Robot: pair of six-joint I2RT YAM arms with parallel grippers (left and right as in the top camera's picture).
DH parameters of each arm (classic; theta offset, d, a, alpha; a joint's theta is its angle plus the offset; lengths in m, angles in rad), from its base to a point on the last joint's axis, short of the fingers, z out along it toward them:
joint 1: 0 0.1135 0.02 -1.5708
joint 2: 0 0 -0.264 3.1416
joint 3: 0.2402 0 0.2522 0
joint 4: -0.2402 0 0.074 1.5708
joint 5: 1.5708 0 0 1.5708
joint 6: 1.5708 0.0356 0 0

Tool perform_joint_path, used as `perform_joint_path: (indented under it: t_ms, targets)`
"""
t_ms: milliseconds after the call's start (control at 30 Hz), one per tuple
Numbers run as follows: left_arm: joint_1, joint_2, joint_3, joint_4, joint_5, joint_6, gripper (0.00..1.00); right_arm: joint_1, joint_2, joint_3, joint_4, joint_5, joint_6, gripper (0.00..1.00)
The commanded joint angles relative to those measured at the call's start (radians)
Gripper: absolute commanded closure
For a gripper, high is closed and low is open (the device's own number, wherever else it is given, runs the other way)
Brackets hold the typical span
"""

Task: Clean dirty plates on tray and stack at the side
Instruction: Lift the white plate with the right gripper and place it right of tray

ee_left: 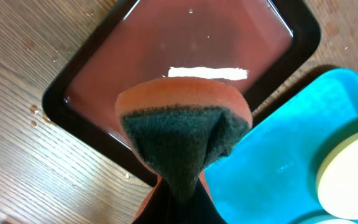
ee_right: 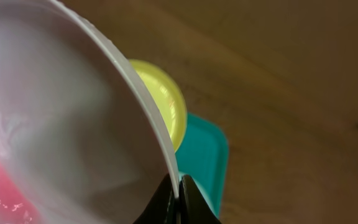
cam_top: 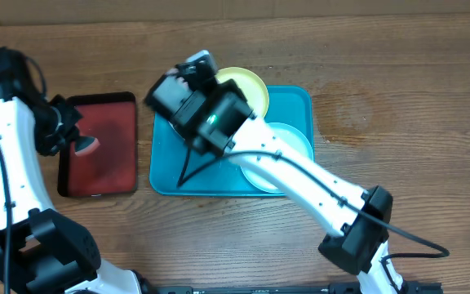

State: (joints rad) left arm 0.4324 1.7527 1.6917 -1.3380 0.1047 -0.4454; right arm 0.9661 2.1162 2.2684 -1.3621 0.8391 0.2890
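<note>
Teal tray (cam_top: 296,102): flat on the wooden table (cam_top: 398,73), just beside the red tray (cam_top: 108,122).
White plate (ee_right: 61,124): tilted, its rim clamped in the right gripper (ee_right: 179,190); pink smear inside.
Yellow-green plate (cam_top: 250,88): on the teal tray, at the far edge.
Mint plate (cam_top: 288,143): on the teal tray, partly under the right arm.
Left gripper (ee_left: 178,198): clenched on the orange sponge (ee_left: 182,118), over the red tray.
</note>
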Motion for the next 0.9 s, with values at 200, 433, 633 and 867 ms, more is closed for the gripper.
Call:
perform_joint_path:
  t_ms: [200,433,633,867]
  targets:
    - [0.066,-0.007,0.005,-0.005,0.118,0.058,0.96,0.149,-0.035,0.04,0.099,0.496,-0.241,0.96]
    - [0.064,-0.007,0.005,-0.005,0.117,0.065,0.96,0.206,-0.035,0.04,0.239,0.567,-0.392,0.96]
    - [0.064,-0.007,0.005,-0.008,0.117,0.065,0.96,0.205,-0.035,0.04,0.257,0.558,-0.389,0.96]
    - [0.064,-0.007,0.005,-0.008,0.117,0.065,0.96,0.089,-0.032,0.018,0.122,0.123,-0.061,0.96]
